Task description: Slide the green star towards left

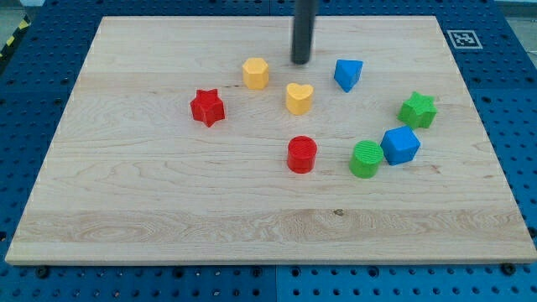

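No jaws on this rig, so nothing's opening or closing; my tip (301, 61) is just a plain dark rod end, holding nothing, sitting near the view's top btwn the yellow hexagon block (256, 73) and the blue triangular block (347, 74), touching neither as far as I can tell. The yellow heart (299, 98) is lying just below it. The green star (418, 109) is sitting well apart, at the view's right, w/ the blue cube (400, 145) just below it and the green cylinder (366, 159) next to that. My read: the tip isn't lined up yet, since a leftward push needs it coming in on the star's right side. The red cylinder (302, 154) and red star (207, 107) are lying further left. Blocks are looking matte, the green ones ribbed; the wooden board (168, 226) is showing pale, smooth grain.
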`<state>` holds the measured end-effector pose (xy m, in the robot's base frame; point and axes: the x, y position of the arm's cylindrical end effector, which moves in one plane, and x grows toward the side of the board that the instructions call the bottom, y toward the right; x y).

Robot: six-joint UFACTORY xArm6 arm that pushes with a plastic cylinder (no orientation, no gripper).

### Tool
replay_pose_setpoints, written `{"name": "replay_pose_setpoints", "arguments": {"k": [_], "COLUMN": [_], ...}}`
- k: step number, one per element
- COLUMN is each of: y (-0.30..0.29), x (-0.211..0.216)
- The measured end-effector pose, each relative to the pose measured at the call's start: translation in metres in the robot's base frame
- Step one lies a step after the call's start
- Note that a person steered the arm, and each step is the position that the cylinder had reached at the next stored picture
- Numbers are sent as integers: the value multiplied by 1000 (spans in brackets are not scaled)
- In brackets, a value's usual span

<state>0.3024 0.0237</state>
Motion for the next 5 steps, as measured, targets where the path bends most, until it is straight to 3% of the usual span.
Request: {"name": "replay_pose_setpoints", "arguments": {"k": [1,3,4,5], "y": [-39,-64,-55,-9], "x": [12,11,-25,-52]}}
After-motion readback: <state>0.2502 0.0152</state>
